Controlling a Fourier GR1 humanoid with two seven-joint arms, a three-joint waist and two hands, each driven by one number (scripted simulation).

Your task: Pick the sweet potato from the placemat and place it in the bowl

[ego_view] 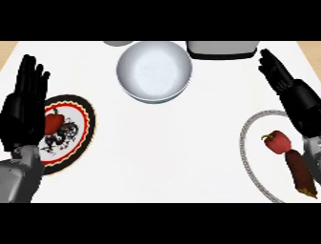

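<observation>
From the head view, the right hand [298, 96] is up over the right side of the white counter [184, 157], fingers straight and spread a little, pointing away from the robot and slightly inward. It holds nothing. Just behind it, on the robot's side and tucked against the inner edge of its grey wrist, lies the sweet potato [300, 174], a long dark reddish-brown root lying lengthwise, its far tip near the heel of the hand. It sits on the round pale placemat [258, 164] with the grey rim, and the hand is not touching it. A red pepper [277, 142] rests on the same mat, touching or nearly touching the sweet potato's far end, just inward of the right palm.

The white bowl [154, 71] stands well to the inner side of the right hand, about level with its fingertips and roughly midway between the two hands. A pale boxy appliance [220, 49] sits just past the bowl, close to the right fingertips; I can't make out what it is.

The left hand [21, 112] is on the left side, open as well, fingers straight and pointing away, empty. Beneath its inner edge is a decorated plate [78, 133] with a red and black rim, and a second red pepper [54, 123] on it shows right beside the palm
</observation>
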